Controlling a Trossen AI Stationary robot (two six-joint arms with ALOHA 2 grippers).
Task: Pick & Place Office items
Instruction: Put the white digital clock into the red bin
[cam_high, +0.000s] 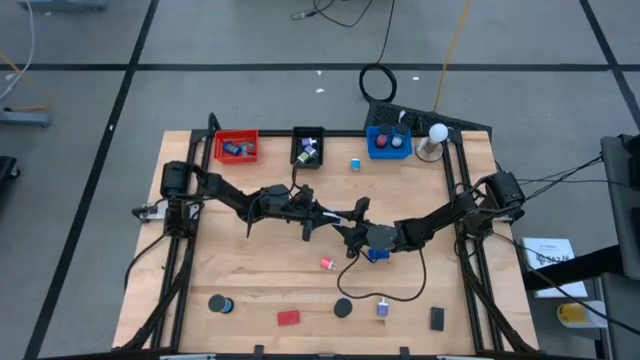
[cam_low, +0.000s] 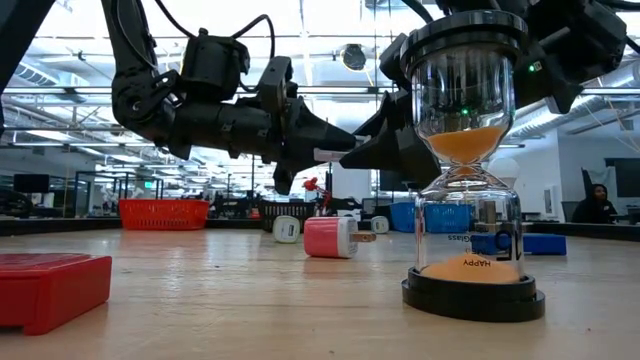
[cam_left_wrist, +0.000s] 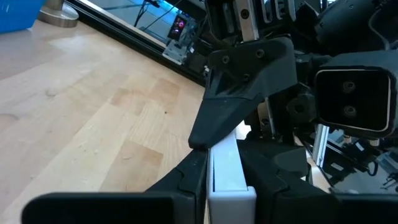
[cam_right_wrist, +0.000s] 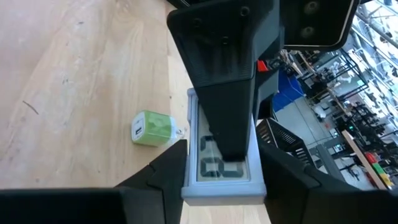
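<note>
On the wooden table (cam_high: 250, 280) both grippers meet mid-table clamping one white block (cam_left_wrist: 227, 168), several trays beyond filled, many items scattered in front of them unsorted.

Both arms are meeting mid-worktop (cam_high: 240, 275), the left claw (cam_high: 335, 215) and right claw (cam_high: 352, 232) reaching toward each other above scattered office items (cam_high: 327, 263); their fingers are unclear.

Red tray (cam_high: 236, 147), black tray (cam_high: 308, 146), blue tray (cam_high: 388, 143); hourglass (cam_low: 470, 170) orange sand; green charger (cam_right_wrist: 154, 129).
</note>
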